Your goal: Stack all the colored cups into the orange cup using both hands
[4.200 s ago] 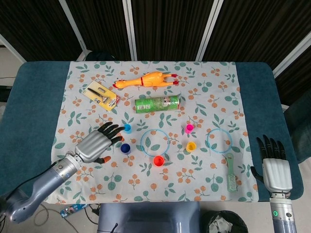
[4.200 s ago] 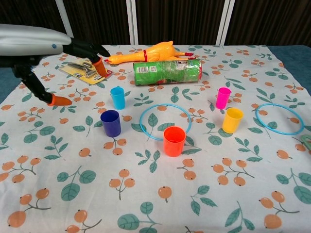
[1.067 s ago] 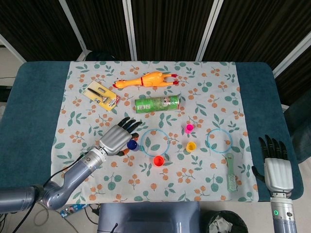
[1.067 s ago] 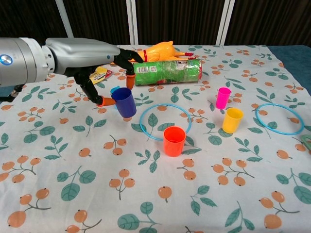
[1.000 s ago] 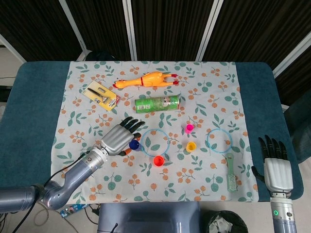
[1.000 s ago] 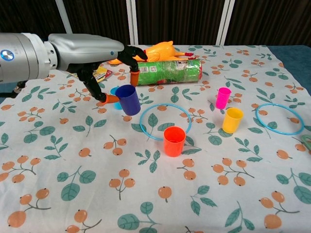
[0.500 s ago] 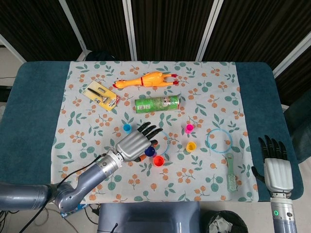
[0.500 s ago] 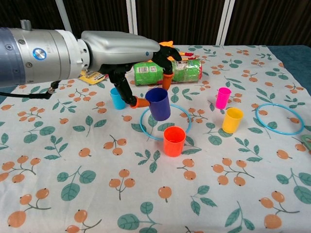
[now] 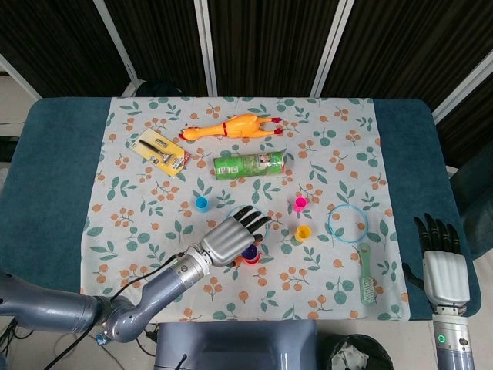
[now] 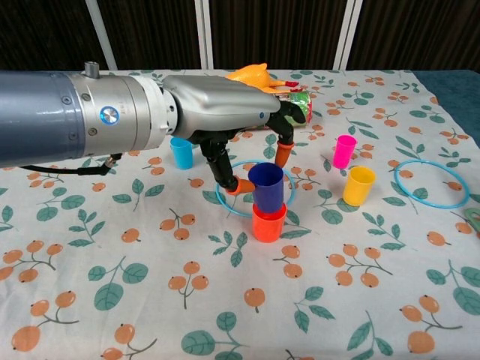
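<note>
Floral tablecloth (image 10: pixel 112 300); left hand (image 10: pixel 225 101) pinches dark-blue cup (image 10: pixel 267 187), base inside orange cup (image 10: pixel 268 223); right hand (image 9: pixel 444 266) empty, fingers spread.

Five cups: orange (image 10: pixel 268 223), dark blue (image 10: pixel 267 185), light blue (image 10: pixel 181 152), pink (image 10: pixel 344 151), yellow (image 10: pixel 358 185). Two blue rings (image 9: pixel 347 224) (image 10: pixel 225 202). One rubber chicken (image 9: pixel 232 127), can (image 9: pixel 249 165), brush (image 9: pixel 367 275), carded tool (image 9: pixel 159 152).

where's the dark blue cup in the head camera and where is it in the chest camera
Head view: the dark blue cup is low of centre, mostly hidden under the left robot hand.
Chest view: the cup sits centre frame, pinched by that robot hand, its base entering the orange cup.
Shared landmark: the light blue ring around it.
</note>
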